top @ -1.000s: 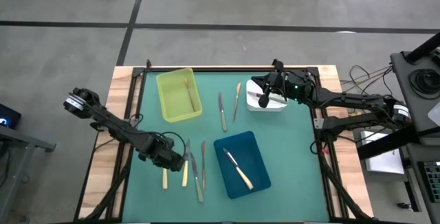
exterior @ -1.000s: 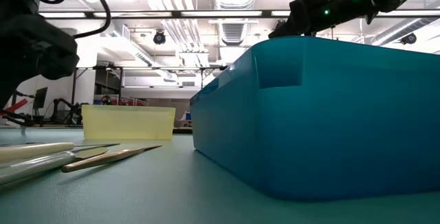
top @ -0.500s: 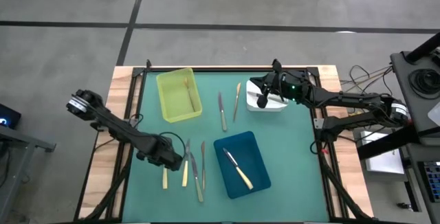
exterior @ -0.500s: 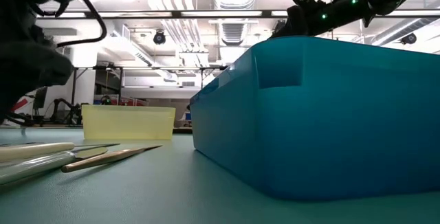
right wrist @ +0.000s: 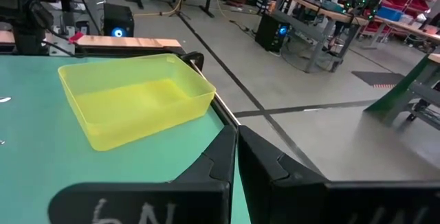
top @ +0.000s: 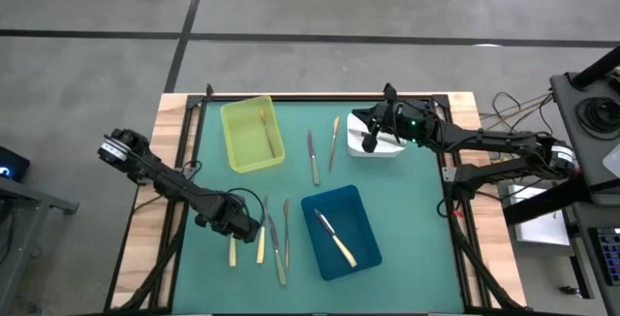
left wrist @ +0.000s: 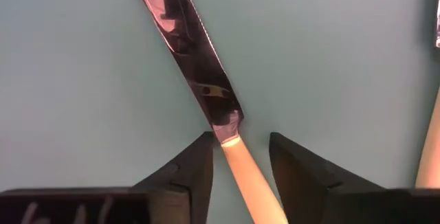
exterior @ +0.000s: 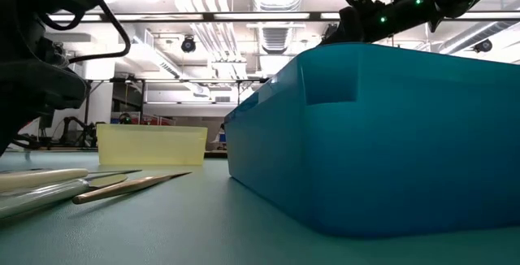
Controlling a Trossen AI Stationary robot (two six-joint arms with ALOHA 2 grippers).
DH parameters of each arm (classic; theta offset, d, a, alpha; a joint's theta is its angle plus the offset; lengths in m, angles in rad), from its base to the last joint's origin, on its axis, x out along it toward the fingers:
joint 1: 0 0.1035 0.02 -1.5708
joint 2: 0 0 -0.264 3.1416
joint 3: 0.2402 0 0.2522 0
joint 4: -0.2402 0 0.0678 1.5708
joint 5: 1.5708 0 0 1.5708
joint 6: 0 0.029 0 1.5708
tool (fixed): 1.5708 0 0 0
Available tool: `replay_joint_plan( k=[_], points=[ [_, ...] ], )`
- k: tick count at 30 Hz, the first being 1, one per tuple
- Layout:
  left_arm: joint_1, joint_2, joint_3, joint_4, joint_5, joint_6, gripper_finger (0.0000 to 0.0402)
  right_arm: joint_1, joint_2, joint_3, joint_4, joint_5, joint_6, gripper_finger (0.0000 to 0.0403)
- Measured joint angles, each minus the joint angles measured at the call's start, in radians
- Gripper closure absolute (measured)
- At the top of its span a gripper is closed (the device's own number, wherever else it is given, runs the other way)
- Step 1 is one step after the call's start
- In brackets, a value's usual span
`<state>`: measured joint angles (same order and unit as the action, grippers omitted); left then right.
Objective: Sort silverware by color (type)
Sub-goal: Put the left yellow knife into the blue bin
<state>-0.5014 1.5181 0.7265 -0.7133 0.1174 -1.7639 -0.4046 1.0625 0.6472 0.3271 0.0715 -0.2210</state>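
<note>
While the right claw [top: 369,142] hangs closed over the white tray [top: 387,148], the left claw [left wrist: 239,157] straddles a cream-handled knife [left wrist: 206,86], parted.

A blue tray [exterior: 382,135] is filling the foreground beside a yellow tray [exterior: 150,145], while knives [exterior: 97,185] are lying on the green table [exterior: 203,232].
</note>
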Motion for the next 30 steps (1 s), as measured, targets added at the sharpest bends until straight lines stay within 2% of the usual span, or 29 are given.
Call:
replay_joint_plan(
  k=[12,18,24,30],
  points=[
    [0.000,0.001,0.000,0.002,-0.001,0.001,0.0388,0.000,0.000,0.000,0.000,0.000,0.000,0.0394],
    [-0.001,-0.005,0.001,-0.002,-0.022,0.010,0.0392,0.000,0.000,0.000,-0.001,0.000,0.002,0.0394],
    [0.002,-0.028,0.098,-0.145,-0.144,0.080,0.0393,0.000,0.000,0.000,-0.001,0.000,0.013,0.0394],
    [0.014,-0.046,0.287,-0.430,-0.318,0.230,0.0394,0.000,0.000,0.000,0.001,0.000,0.018,0.0394]
  ],
)
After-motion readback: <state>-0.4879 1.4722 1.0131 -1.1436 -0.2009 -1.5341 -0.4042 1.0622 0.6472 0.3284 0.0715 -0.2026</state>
